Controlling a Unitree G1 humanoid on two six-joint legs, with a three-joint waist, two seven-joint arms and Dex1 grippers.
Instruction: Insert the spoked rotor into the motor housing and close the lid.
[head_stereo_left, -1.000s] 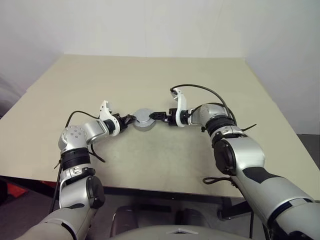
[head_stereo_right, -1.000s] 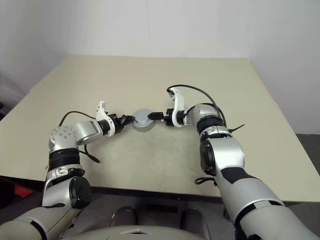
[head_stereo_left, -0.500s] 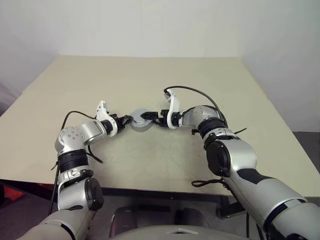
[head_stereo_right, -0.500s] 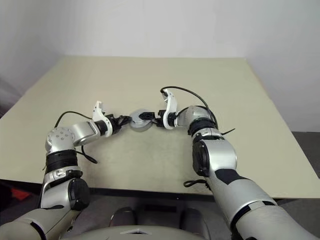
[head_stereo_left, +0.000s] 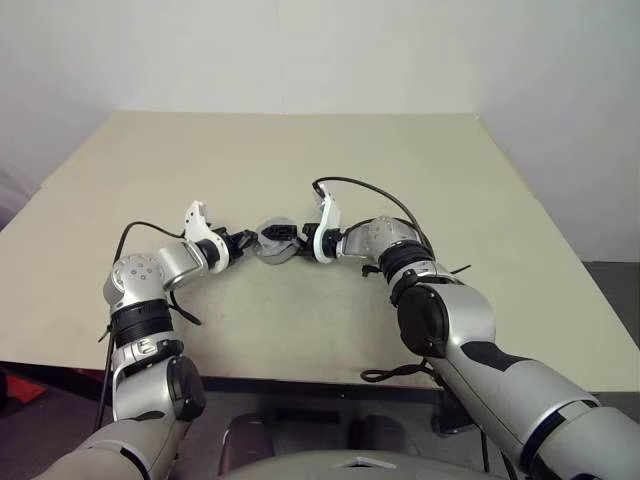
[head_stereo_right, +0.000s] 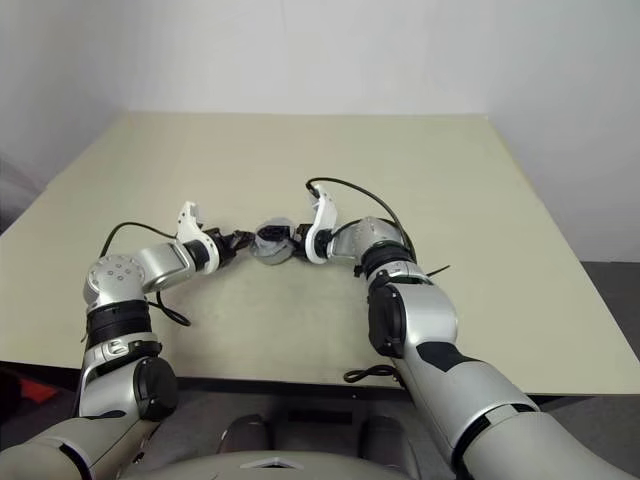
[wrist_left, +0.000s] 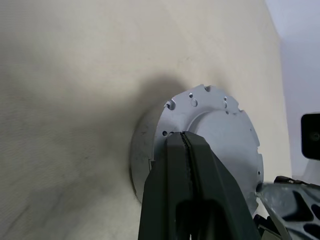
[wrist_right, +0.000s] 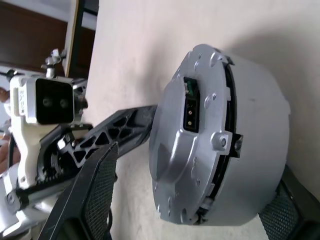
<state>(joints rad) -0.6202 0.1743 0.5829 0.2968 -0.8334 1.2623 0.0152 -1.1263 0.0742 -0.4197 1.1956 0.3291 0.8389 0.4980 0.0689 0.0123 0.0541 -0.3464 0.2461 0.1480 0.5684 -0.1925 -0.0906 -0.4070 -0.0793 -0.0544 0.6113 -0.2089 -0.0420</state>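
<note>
The silver round motor housing (head_stereo_left: 275, 243) sits mid-table with its lid (wrist_right: 195, 130) on top, a thin gap showing at the lid's rim. The spoked rotor is hidden. My left gripper (head_stereo_left: 248, 241) is shut, its joined fingers (wrist_left: 192, 185) resting on the lid's (wrist_left: 215, 130) edge from the left. From the right, my right gripper (head_stereo_left: 285, 236) is open; one finger (wrist_right: 100, 185) reaches over the lid and the other finger (wrist_right: 285, 210) lies low by the housing's right side.
The beige table (head_stereo_left: 300, 150) stretches far behind and to both sides of the housing. A black cable (head_stereo_left: 350, 183) loops above my right wrist, and another (head_stereo_left: 150, 228) trails from my left arm. The table's front edge lies near my elbows.
My right gripper has moved left and rolled, from beside the housing to straddling it. The left gripper has stayed shut on the lid's edge. The camera has shifted slightly.
</note>
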